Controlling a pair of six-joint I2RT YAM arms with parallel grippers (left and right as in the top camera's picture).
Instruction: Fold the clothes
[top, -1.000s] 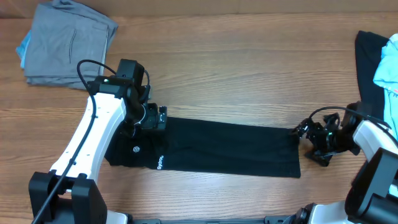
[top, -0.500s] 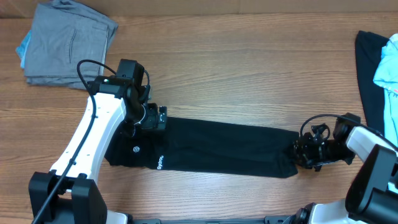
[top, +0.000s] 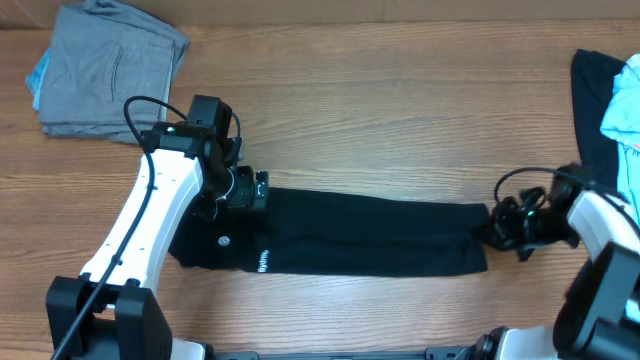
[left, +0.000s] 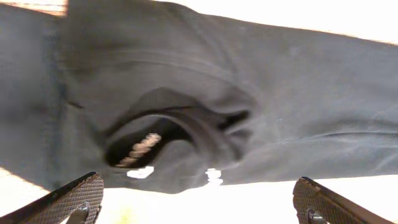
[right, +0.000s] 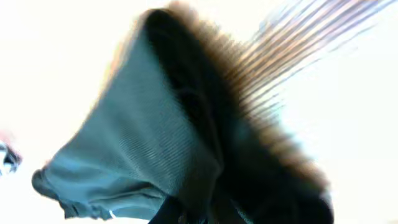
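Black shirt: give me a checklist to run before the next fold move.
1. Right gripper shut on the right end of the black shirt: ok.
2. Left gripper gripping the other end: not ok, jaws open over the collar, holding nothing.
3. Shirt lying as a flat long strip: ok, only slight bunching at the gripped end.
4. All fabric layers caught in the right grip: cannot tell, the right wrist view is blurred.
5. Fold path free of other clothes: ok, the grey garment and light blue garment lie well apart from the shirt.
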